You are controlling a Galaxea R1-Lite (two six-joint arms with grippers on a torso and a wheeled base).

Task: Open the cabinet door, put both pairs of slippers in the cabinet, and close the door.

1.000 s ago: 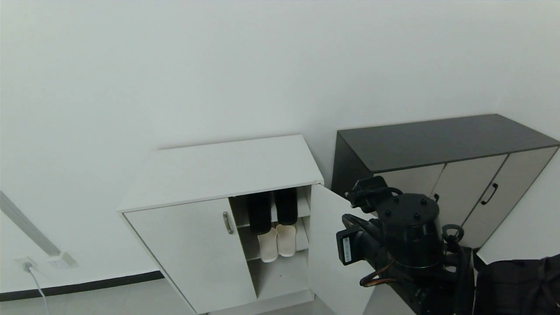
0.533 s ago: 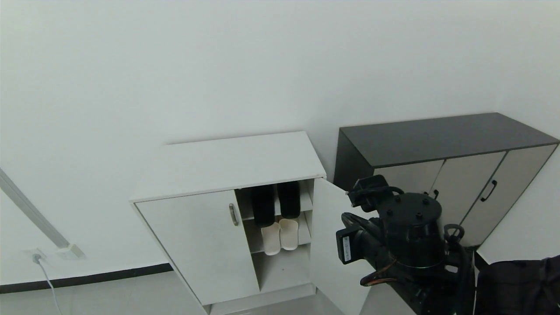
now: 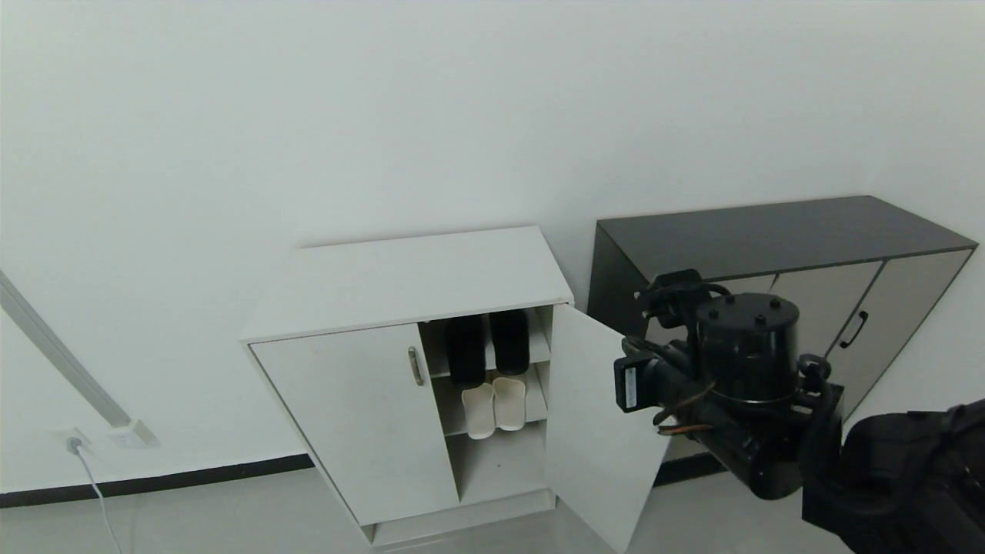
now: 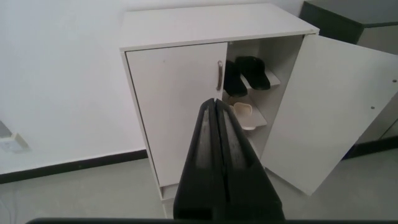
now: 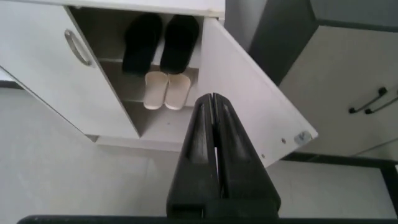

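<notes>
The white cabinet [image 3: 408, 281] stands against the wall with its right door [image 3: 592, 431] swung open and its left door [image 3: 354, 423] closed. A black pair of slippers [image 3: 489, 342] lies on the upper shelf and a white pair of slippers [image 3: 494, 404] on the shelf below. My right arm [image 3: 731, 369] hangs in front of the open door's outer edge. In the right wrist view my right gripper [image 5: 213, 99] is shut and empty, a short way from the open door [image 5: 249, 99]. My left gripper [image 4: 216, 106] is also shut and empty, facing the cabinet front from farther back.
A dark cabinet [image 3: 769, 238] with grey doors stands close to the right of the white one, behind the open door. At the lower left a wall socket with a cable [image 3: 73, 445] sits above the floor. Bare floor lies before the cabinet.
The head camera has shifted, so the cabinet sits more to the right and a little farther off. My right arm has risen slightly. Door and slippers are unchanged.
</notes>
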